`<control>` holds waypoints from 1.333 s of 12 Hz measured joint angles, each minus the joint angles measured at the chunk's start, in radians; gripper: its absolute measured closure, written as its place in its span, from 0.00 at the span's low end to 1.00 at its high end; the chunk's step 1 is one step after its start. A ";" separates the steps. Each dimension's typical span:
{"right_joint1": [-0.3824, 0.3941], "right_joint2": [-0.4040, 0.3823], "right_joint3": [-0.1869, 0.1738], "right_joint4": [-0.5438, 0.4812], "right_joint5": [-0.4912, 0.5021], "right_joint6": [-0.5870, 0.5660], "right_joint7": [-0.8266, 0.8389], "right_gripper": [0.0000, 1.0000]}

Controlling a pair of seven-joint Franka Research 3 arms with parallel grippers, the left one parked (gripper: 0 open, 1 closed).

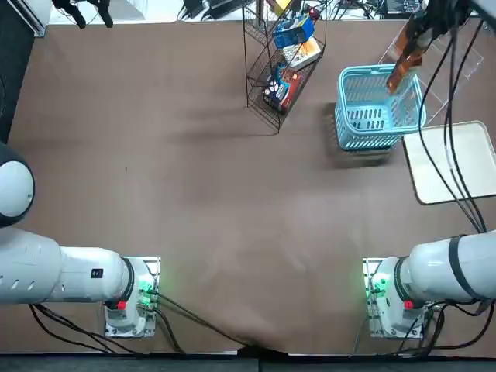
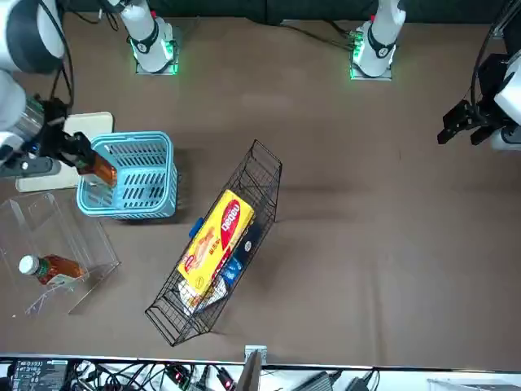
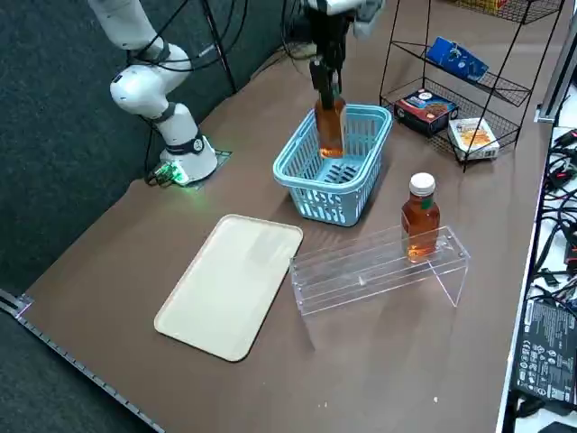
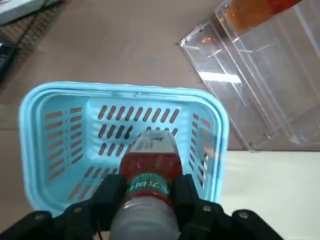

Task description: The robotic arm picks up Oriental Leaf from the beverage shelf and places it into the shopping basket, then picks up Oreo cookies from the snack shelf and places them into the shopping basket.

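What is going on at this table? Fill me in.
The right arm's gripper has its fingers shut on a bottle of Oriental Leaf and holds it upright over the light blue shopping basket, not yet released. A second bottle stands on the clear beverage shelf beside the basket. The blue Oreo cookies sit untouched on the black wire snack shelf, so that step is not yet done.

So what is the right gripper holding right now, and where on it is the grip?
The right gripper holds the Oriental Leaf bottle by its neck, just below the cap, hanging over the shopping basket.
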 joint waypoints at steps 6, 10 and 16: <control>0.000 0.000 -0.003 -0.261 0.000 0.287 0.002 0.45; 0.000 0.012 -0.003 -0.399 0.000 0.472 0.003 0.45; 0.000 0.058 -0.003 -0.411 0.001 0.503 0.007 0.45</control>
